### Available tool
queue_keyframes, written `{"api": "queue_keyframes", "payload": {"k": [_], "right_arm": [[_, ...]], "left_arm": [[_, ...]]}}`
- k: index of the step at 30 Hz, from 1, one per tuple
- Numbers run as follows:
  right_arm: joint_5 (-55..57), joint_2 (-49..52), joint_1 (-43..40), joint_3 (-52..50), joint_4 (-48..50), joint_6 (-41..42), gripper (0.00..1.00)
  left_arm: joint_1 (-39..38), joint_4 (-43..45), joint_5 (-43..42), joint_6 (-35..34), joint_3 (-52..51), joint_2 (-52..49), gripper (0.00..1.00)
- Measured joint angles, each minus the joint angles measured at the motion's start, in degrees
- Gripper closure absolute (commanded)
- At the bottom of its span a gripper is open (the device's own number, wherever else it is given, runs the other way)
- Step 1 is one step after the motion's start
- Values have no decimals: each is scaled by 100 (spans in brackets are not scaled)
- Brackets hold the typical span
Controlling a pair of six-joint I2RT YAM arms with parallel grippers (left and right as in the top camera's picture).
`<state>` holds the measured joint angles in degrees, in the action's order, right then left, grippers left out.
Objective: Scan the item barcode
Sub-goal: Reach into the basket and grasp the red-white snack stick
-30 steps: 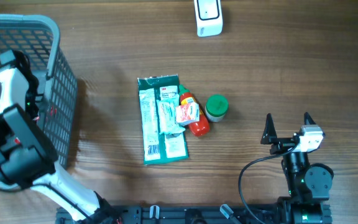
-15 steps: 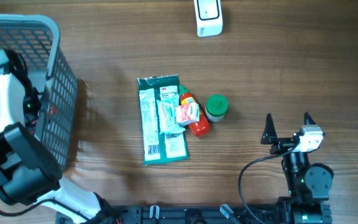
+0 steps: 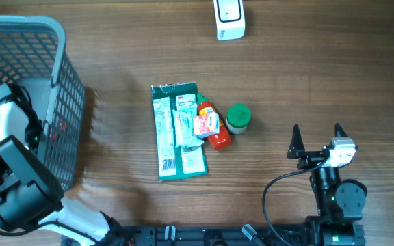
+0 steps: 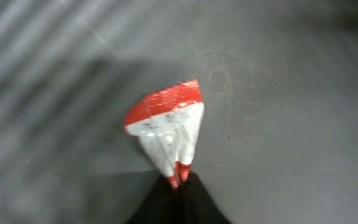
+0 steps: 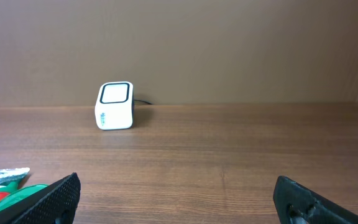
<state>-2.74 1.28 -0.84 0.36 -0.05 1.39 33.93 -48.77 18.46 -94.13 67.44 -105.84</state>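
Left claw [image 4: 180,182] is pinching shut on a red-and-white packet [image 4: 166,127], which is sticking out just ahead of its tips inside the grey basket [image 3: 60,41]. Right claw [image 3: 316,137] is sitting wide, gripping nothing; scanner [image 5: 114,106] is standing well ahead of it on the bench [image 5: 229,149].

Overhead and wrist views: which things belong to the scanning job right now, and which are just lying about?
In use: left gripper, shut on red-and-white packet inside grey basket; white scanner.

Lying about: green package, red bottle, green-lidded jar; right gripper, open, idle.
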Motion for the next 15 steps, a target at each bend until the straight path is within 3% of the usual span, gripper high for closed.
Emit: {"api": "queue_keyframes", "payload": {"k": [8, 15], "right_arm": [[0, 0, 0, 0, 0, -2, 0], [0, 0, 0, 0, 0, -2, 0]], "left_arm": [[0, -74, -98, 413, 74, 313, 96], [0, -92, -120, 623, 986, 2063, 96]]}}
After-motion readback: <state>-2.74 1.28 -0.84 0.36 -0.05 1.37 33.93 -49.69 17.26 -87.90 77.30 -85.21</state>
